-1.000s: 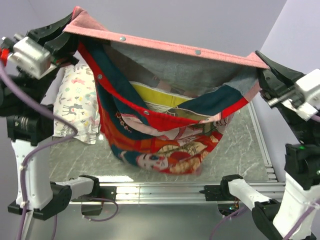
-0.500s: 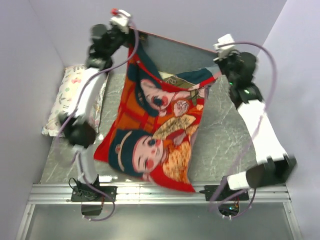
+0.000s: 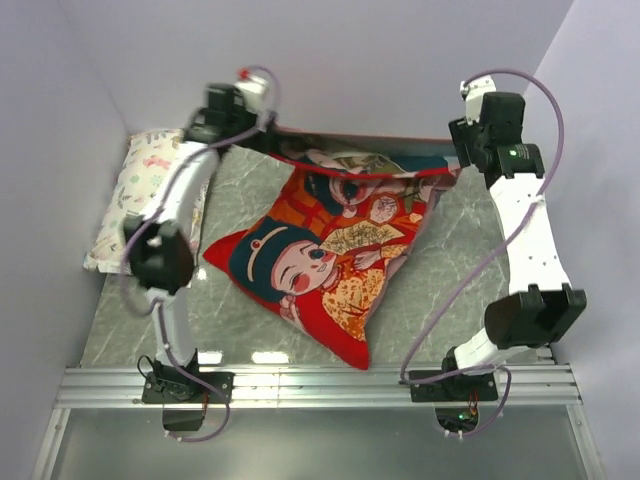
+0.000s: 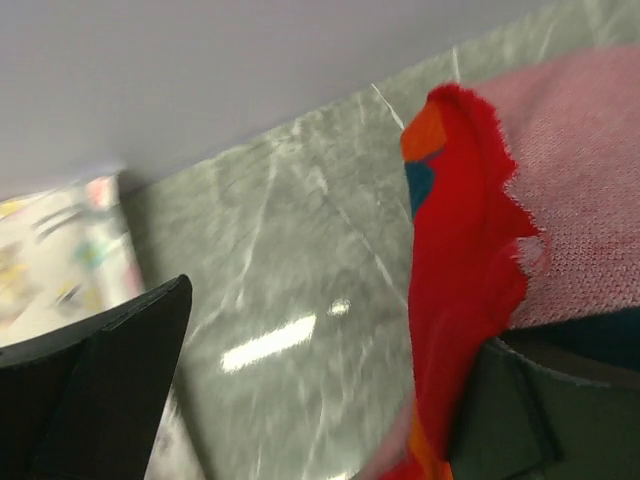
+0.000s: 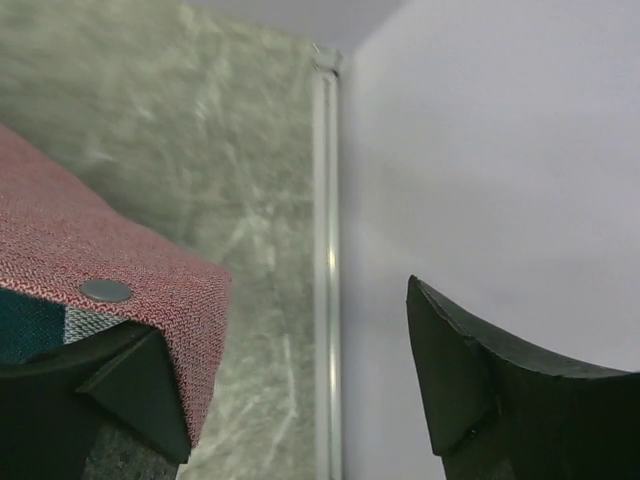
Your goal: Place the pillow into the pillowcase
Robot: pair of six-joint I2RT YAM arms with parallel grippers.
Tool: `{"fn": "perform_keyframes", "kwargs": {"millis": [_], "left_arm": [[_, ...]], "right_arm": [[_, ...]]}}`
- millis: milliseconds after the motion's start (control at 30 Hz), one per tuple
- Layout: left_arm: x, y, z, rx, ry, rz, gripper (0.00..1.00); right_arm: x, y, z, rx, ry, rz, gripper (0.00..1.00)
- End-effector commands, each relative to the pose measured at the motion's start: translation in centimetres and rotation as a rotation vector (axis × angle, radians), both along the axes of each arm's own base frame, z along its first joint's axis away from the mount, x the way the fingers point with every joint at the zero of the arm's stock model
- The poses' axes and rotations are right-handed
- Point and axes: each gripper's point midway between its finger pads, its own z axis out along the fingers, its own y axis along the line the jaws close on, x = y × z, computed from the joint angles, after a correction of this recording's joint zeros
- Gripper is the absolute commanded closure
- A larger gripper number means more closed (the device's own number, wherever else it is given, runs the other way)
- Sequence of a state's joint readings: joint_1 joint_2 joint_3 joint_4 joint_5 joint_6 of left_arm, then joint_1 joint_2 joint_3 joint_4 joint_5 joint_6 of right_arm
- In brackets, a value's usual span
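The red pillowcase, printed with cartoon children, lies bulging on the marble table, its top edge stretched between both grippers at the far side. The pillow is hidden. My left gripper is open. In the left wrist view the case's frayed red edge drapes against one finger, and the other finger stands well apart. My right gripper is open too. In the right wrist view the case's pink corner, with a snap button, hangs over one finger and nothing touches the other.
A white animal-print pillow lies along the left wall. The back wall stands close behind both grippers, and the right wall and a metal rail run beside the right gripper. The aluminium frame runs along the near edge.
Both arms lowered the hanging pillowcase and set it down on the table at the far side. Both grippers, shut on its edge before, have opened.
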State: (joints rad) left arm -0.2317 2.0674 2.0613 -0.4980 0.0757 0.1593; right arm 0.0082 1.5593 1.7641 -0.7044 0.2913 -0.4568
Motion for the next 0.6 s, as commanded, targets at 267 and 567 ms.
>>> {"fn": "perform_keyframes", "kwargs": {"millis": [267, 567], "left_arm": [[-15.6, 5.6, 4.5, -0.352, 0.182, -0.030, 0.03], [-14.2, -8.1, 10.8, -0.466, 0.106, -0.408, 0.01]], "right_arm": [[-2.3, 0.9, -7.5, 0.145, 0.353, 0.103, 0.46], [-11.4, 21.8, -0.4, 0.539, 0.300, 0.852, 0.23]]}}
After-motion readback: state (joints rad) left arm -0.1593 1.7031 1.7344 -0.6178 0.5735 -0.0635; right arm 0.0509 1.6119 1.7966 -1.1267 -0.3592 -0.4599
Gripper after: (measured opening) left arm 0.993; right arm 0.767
